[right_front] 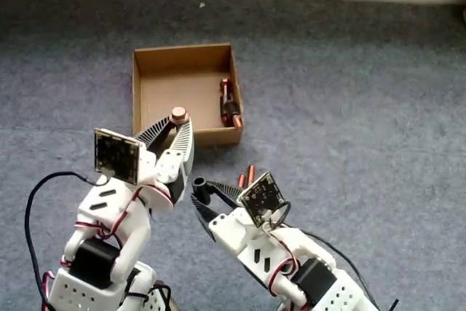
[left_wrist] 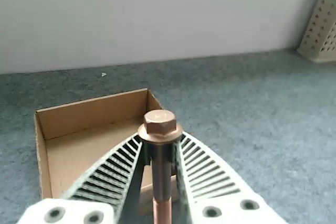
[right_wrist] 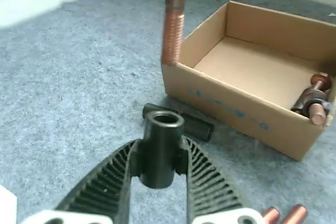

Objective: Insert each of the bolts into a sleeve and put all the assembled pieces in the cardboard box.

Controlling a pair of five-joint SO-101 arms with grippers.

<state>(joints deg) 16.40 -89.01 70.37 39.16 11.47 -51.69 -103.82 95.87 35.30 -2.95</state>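
Copper bolt [left_wrist: 159,129] held upright by the box [right_front: 182,60], black sleeve [right_wrist: 161,129] upright nearby.
The bolt's long axis is vertical, head up, threaded end hanging over the box's near wall; the sleeve stands bore-up in front of the box. Grey carpet [right_front: 349,107] is the surface, a pale wall [left_wrist: 157,14] behind. The left hand [right_front: 179,121] is closed on the bolt just under its head; the right hand [right_wrist: 160,158] is closed round the sleeve. Two assembled pieces lie in the box.
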